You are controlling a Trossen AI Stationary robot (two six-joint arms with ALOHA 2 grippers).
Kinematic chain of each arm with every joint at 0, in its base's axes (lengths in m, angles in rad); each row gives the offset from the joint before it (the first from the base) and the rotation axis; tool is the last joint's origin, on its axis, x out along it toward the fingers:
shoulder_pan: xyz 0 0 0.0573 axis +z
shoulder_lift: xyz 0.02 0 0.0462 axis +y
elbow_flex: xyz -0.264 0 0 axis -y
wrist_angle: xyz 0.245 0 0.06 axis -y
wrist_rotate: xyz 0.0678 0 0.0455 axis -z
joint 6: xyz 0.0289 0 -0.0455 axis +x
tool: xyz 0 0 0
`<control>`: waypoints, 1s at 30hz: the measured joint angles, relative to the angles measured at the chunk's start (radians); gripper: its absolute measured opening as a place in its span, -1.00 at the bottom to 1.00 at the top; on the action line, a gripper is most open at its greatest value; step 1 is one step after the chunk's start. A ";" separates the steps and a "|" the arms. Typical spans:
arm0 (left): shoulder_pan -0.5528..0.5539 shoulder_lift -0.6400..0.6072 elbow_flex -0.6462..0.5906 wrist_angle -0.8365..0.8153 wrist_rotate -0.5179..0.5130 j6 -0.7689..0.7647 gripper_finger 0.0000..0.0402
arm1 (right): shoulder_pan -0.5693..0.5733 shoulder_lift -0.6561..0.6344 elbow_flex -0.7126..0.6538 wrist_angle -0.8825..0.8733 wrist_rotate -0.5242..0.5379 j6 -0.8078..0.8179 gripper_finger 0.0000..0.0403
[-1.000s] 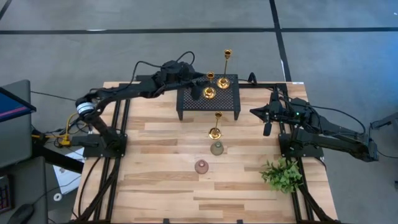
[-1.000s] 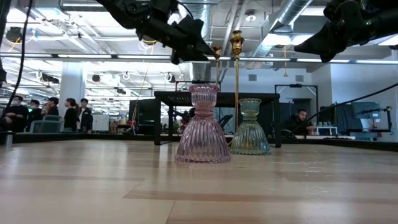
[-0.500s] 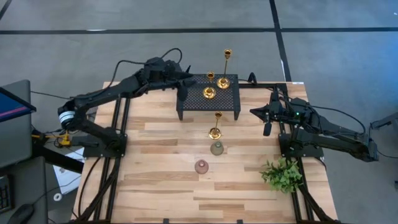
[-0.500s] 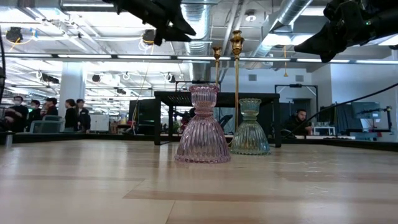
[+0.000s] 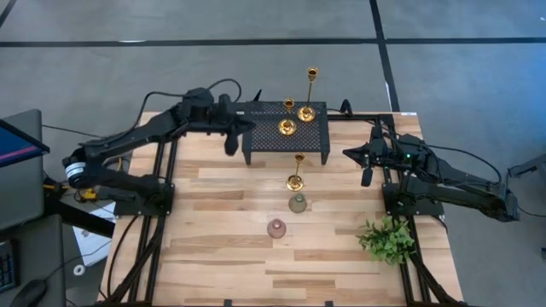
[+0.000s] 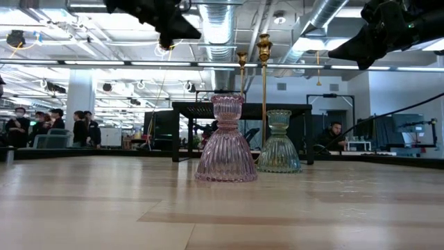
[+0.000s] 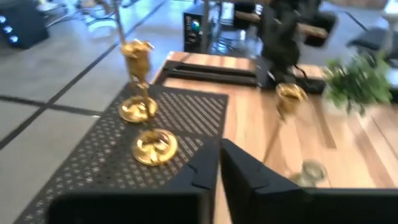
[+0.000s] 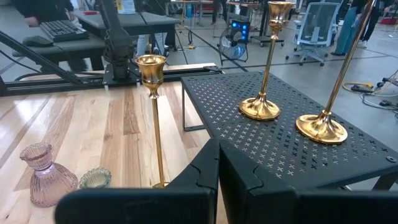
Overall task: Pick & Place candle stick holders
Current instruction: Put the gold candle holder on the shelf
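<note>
Two gold candlesticks stand on the black perforated rack (image 5: pixel 286 134) at the far edge of the worktop (image 5: pixel 213 247): a short one (image 5: pixel 287 126) and a tall one (image 5: pixel 306 112) just beside it. A third gold candlestick (image 5: pixel 295 181) stands on the worktop just in front of the rack, with the grey-green holder (image 5: pixel 298 203) and then the pink holder (image 5: pixel 276 228) farther from the rack. The left pincer (image 5: pixel 231 145) hangs beside the rack's left end, fingers pressed together and empty. The right pincer (image 5: pixel 366 176) waits to the rack's right, also pressed together.
</note>
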 joint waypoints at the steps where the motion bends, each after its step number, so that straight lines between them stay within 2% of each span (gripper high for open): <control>1: -0.009 -0.012 -0.026 0.011 0.004 0.019 -0.95 | 0.000 0.000 0.000 0.000 0.000 0.000 -1.00; 6: -0.073 -0.054 -0.177 0.134 0.012 0.051 -0.96 | 0.000 0.000 0.000 0.000 0.000 0.000 -1.00; 14: -0.204 -0.032 -0.373 0.416 0.012 0.051 -0.97 | 0.000 0.000 0.000 0.000 0.000 0.000 -1.00; 21: -0.270 0.047 -0.445 0.596 0.010 0.051 -0.94 | 0.000 0.000 0.000 0.000 0.000 0.000 -1.00; 27: -0.285 0.185 -0.445 0.762 0.004 0.050 -0.92 | 0.000 0.000 0.000 0.000 0.000 0.000 -1.00; 30: -0.285 0.261 -0.445 0.833 0.004 0.048 -0.84 | 0.000 0.000 0.000 0.000 0.000 0.000 -1.00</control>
